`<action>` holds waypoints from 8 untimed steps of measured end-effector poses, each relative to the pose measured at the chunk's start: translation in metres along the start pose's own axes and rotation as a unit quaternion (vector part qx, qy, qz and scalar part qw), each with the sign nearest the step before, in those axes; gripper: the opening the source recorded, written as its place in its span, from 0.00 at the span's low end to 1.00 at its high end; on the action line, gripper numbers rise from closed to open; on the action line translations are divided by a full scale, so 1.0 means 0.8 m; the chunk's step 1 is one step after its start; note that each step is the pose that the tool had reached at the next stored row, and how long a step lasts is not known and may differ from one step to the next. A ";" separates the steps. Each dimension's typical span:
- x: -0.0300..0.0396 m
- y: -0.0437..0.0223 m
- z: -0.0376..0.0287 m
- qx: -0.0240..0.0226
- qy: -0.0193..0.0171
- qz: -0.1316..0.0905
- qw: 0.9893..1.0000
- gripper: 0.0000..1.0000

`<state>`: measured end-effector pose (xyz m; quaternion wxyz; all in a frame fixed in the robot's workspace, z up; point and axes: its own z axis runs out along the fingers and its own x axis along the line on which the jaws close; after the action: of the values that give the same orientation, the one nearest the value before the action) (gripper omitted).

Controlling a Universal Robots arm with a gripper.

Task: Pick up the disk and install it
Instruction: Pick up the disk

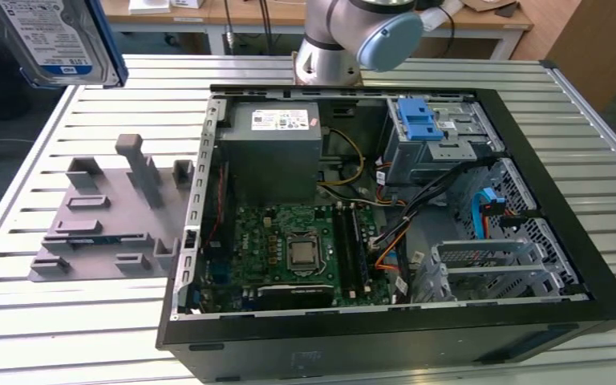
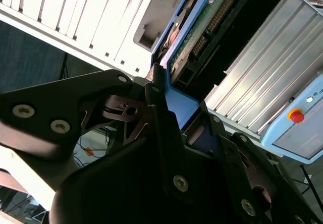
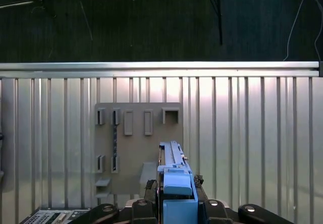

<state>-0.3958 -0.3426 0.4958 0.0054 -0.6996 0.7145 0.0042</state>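
Observation:
The disk (image 1: 57, 40) hangs high above the table at the exterior view's left, its white-and-blue label facing the camera. In both wrist views my gripper (image 3: 174, 184) is shut on the disk's blue carrier rail. The first wrist view shows the disk (image 3: 174, 176) edge-on, with a dark finger (image 3: 150, 186) on either side. It hangs above the grey holder plate (image 3: 136, 138). In the second wrist view the disk's green circuit board (image 2: 202, 27) faces the camera, and my gripper (image 2: 174, 110) clamps the blue rail.
An open computer case (image 1: 565, 241) lies on the slatted metal table (image 1: 62, 321), with a grey power supply (image 1: 276, 152) and a drive cage with blue tabs (image 1: 431, 120) inside. The holder plate (image 1: 105, 216) lies beside the case. The arm's base (image 1: 335, 48) stands behind.

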 end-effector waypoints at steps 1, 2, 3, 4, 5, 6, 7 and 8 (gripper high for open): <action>0.0007 -0.0016 0.0000 0.000 0.000 0.000 1.000 0.37; 0.0016 -0.0031 0.0000 0.000 0.000 0.000 1.000 0.37; 0.0027 -0.0046 0.0000 0.000 0.000 0.000 1.000 0.37; 0.0036 -0.0059 -0.0001 0.000 0.000 0.000 1.000 0.37; 0.0048 -0.0071 0.0000 0.000 0.000 0.000 1.000 0.37; 0.0060 -0.0084 0.0000 0.000 0.000 0.000 1.000 0.37; 0.0069 -0.0099 -0.0001 0.000 0.000 0.000 1.000 0.37; 0.0077 -0.0113 -0.0001 0.000 0.000 0.000 1.000 0.37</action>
<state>-0.3869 -0.3490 0.4958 0.0054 -0.6996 0.7145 0.0043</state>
